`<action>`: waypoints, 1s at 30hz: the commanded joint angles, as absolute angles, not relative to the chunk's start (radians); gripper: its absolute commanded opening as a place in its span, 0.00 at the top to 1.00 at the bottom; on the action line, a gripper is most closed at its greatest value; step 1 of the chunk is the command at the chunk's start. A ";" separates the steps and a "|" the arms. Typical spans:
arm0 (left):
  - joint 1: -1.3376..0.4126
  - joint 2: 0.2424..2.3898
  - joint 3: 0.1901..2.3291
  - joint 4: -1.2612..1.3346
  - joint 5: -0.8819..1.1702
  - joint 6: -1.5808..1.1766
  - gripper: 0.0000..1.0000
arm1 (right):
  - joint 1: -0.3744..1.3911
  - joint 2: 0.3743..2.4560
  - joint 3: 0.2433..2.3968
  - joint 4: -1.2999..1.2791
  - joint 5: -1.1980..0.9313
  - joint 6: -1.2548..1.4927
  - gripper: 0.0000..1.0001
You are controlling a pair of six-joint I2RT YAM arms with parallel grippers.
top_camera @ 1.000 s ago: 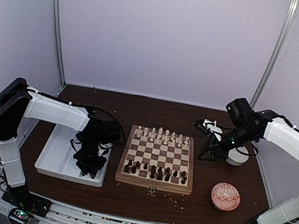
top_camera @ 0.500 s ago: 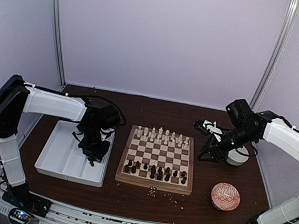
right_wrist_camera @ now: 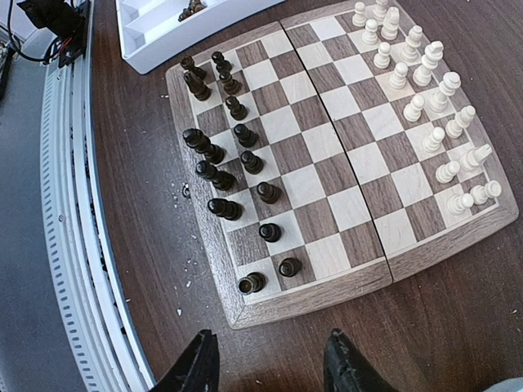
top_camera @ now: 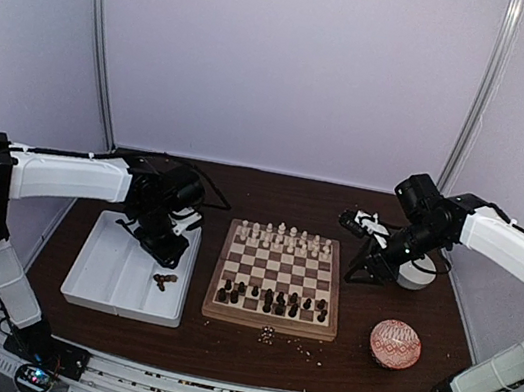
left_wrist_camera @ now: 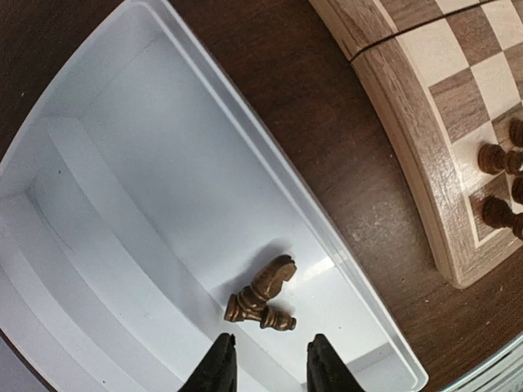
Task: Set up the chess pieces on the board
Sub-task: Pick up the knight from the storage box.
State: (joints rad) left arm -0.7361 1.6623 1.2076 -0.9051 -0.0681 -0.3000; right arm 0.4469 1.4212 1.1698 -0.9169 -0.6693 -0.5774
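The board [top_camera: 268,321] lies mid-table with cream pieces [top_camera: 280,237] along its far rows and dark pieces [top_camera: 274,302] along its near rows. Two dark pieces [top_camera: 164,281] lie on their sides, touching, in the white tray [top_camera: 102,269]. In the left wrist view they [left_wrist_camera: 261,298] lie just ahead of my left gripper [left_wrist_camera: 270,371], which is open, empty and above the tray [left_wrist_camera: 163,163]. My right gripper [right_wrist_camera: 270,367] is open and empty, above the table by the board's right edge [right_wrist_camera: 327,282]. Dark pieces [right_wrist_camera: 216,163] and cream pieces [right_wrist_camera: 433,98] stand on it.
A red-and-white patterned bowl [top_camera: 394,343] sits at the front right. A white cup [top_camera: 418,274] stands behind my right gripper [top_camera: 358,271]. Pale crumbs [top_camera: 268,335] lie in front of the board. The metal rail [right_wrist_camera: 73,245] runs along the table's near edge.
My left gripper has risen and drawn back toward the tray's far end, uncovering the two dark pieces lying in it. The right arm has not moved.
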 commanded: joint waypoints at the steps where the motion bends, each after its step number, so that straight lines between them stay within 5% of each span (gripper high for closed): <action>1: -0.701 1.692 1.155 -0.832 -0.035 -0.122 0.69 | 0.439 1.410 1.155 -0.928 -0.689 -0.590 0.55; 13: -0.664 1.749 1.113 -0.755 0.090 0.019 0.69 | 0.437 1.419 1.149 -0.932 -0.690 -0.598 0.56; 30: -0.664 1.822 1.075 -0.815 -0.023 0.081 0.76 | 0.433 1.437 1.154 -0.940 -0.695 -0.600 0.56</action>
State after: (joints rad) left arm -0.6693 1.7908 1.1004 -0.7853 0.0013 0.0593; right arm 0.4404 1.4319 1.1549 -0.9272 -0.6781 -0.5911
